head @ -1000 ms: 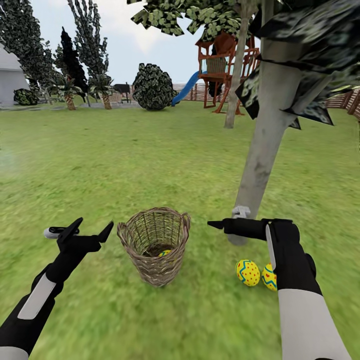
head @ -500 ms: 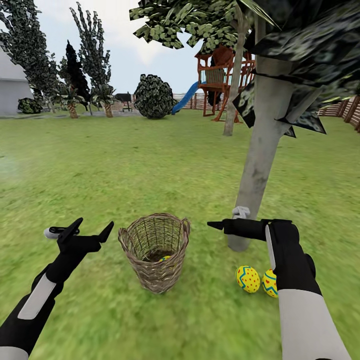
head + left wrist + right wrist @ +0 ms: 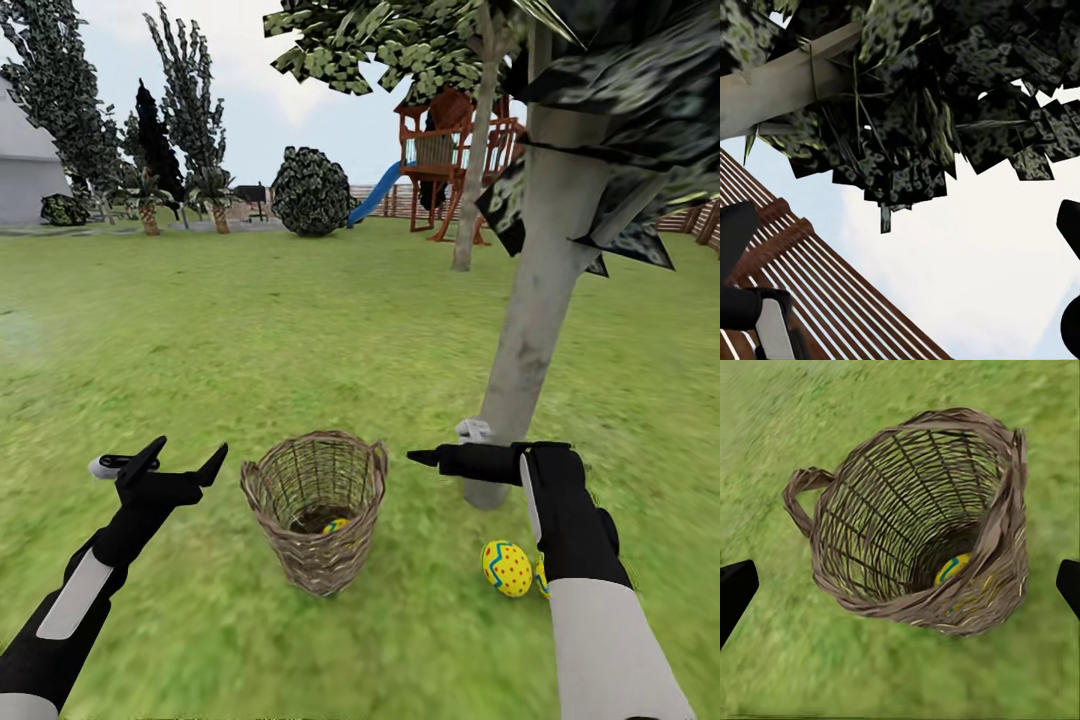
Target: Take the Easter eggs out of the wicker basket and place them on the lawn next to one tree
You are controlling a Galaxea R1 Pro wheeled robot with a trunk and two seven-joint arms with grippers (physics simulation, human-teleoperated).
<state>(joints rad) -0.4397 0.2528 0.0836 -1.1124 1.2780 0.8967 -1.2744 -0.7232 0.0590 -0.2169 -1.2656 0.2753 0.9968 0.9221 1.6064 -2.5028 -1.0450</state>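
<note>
Two eggs (image 3: 507, 568) lie on the lawn (image 3: 300, 330) at lower right of the head view, near the tree (image 3: 535, 330). One egg (image 3: 952, 569) is left in my wicker basket (image 3: 316, 508), at lower centre. My right gripper (image 3: 425, 458) and left gripper (image 3: 185, 458) both hang spread and empty.

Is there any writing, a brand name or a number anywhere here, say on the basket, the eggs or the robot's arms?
None: no words, numbers or signs can be read anywhere.
The basket is plain wicker.
The eggs carry only painted dots and zigzags, no letters.
The robot's arms show plain black and white panels, with no label.
The play tower is too far off to tell.
</note>
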